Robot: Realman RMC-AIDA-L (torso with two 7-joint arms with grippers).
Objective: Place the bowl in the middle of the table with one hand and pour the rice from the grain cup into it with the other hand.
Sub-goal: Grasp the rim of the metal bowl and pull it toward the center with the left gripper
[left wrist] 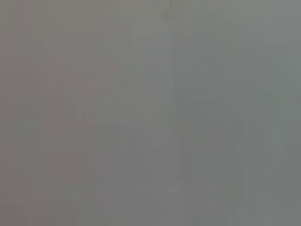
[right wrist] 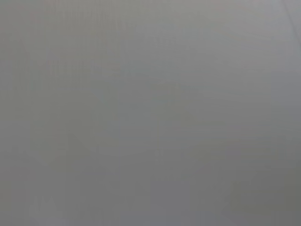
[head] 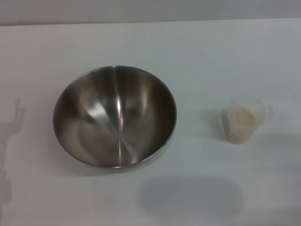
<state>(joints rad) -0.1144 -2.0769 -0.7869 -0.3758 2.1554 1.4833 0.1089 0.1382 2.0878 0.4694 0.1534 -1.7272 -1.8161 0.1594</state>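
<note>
A large stainless-steel bowl (head: 115, 117) stands upright and empty on the white table (head: 202, 52), left of the middle in the head view. A small clear grain cup (head: 243, 118) stands upright to the right of the bowl, apart from it, holding beige rice (head: 241, 117). Neither gripper shows in any view. Both wrist views show only a plain grey surface.
The table's far edge (head: 150, 22) runs across the top of the head view. A faint arm-shaped shadow (head: 11, 136) lies on the table at the far left, and a soft shadow patch (head: 190, 195) lies near the front.
</note>
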